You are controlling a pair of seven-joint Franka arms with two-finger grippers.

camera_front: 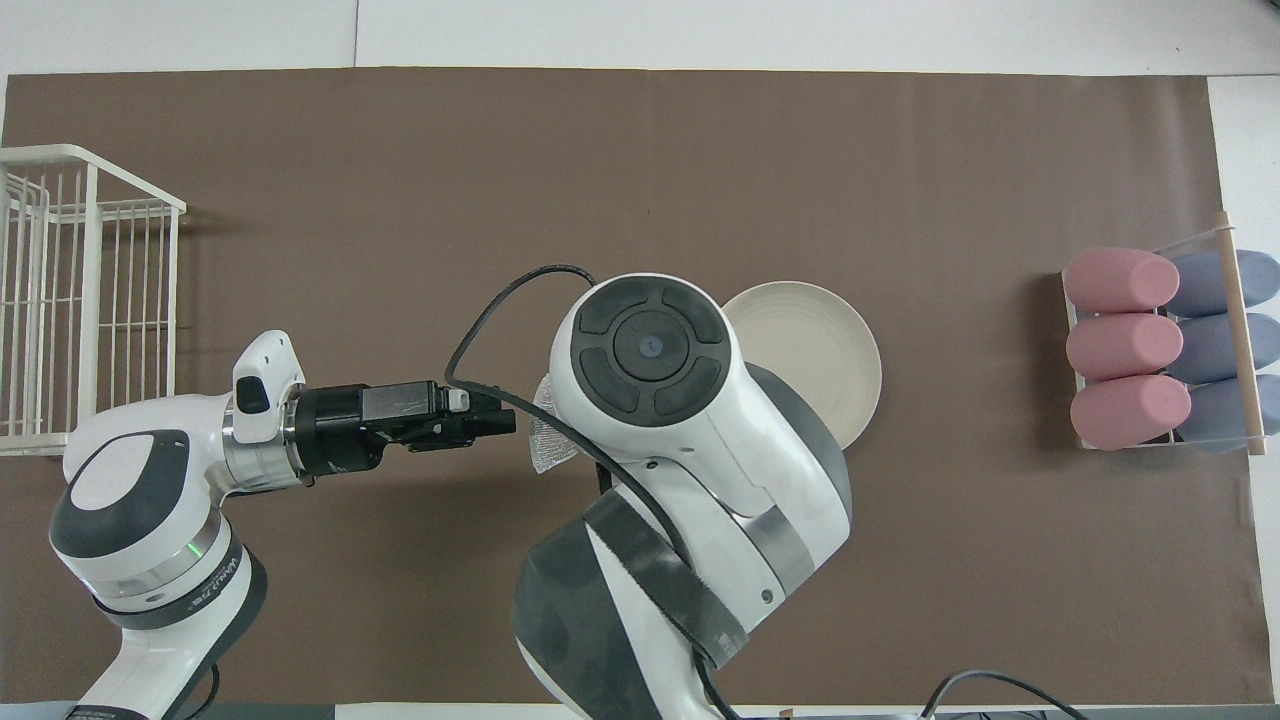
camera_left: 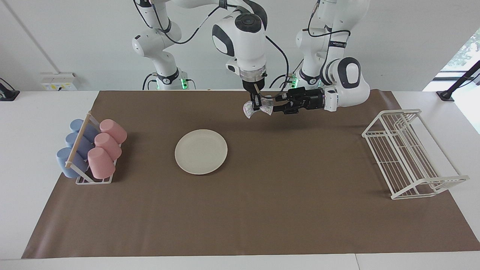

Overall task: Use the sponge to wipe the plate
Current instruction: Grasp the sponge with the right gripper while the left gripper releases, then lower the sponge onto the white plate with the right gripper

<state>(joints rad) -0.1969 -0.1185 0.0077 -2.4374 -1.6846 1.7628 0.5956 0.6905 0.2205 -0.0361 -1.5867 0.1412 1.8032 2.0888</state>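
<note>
Small lettering on the left arm (camera_front: 190, 590) band, too small to read

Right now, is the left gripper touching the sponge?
Cannot tell. In the facing view the open left gripper sits right at the sponge, held by the right gripper; no gap shows plainly.

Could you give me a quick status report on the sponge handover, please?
Right gripper shut on sponge, in the air. Left gripper open beside it. Plate bare on the mat; nothing in the way.
</note>
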